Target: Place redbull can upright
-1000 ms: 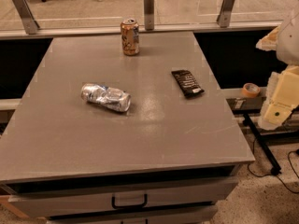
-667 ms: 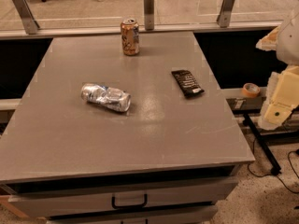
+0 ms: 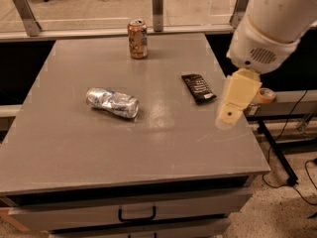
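Observation:
The redbull can (image 3: 113, 103), silver and blue with a crumpled body, lies on its side on the grey table (image 3: 74, 152), left of the middle. My gripper (image 3: 233, 105), a cream-coloured part under the big white arm, hangs over the table's right side. It is well to the right of the can and apart from it. It holds nothing that I can see.
An orange-tan can (image 3: 137, 38) stands upright at the table's far edge. A black packet (image 3: 198, 88) lies flat just left of the gripper. A tape roll (image 3: 266, 95) sits off the table to the right. A drawer handle (image 3: 137, 214) shows below the front edge.
The arm and gripper have moved left from beside the table to over its right side. The cans and the packet have not moved.

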`<state>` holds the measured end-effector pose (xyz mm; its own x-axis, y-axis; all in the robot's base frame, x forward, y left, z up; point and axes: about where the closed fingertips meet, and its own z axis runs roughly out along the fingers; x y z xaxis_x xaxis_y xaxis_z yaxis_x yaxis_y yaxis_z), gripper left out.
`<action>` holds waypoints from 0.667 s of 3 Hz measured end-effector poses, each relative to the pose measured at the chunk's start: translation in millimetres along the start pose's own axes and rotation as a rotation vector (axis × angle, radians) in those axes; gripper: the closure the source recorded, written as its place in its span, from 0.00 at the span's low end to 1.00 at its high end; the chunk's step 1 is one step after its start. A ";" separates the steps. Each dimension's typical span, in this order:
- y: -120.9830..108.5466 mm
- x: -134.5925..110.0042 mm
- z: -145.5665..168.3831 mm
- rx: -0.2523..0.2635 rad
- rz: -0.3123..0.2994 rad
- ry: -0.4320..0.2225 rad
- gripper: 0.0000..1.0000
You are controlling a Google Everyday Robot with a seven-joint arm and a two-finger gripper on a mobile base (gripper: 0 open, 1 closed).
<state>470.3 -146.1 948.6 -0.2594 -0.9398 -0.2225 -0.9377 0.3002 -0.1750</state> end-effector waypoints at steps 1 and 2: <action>2.2 -55.4 34.2 -0.034 0.054 0.004 0.00; 3.8 -117.4 63.5 -0.129 0.022 0.008 0.00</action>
<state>512.0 -24.2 913.2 -0.2819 -0.9346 -0.2168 -0.9535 0.2980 -0.0452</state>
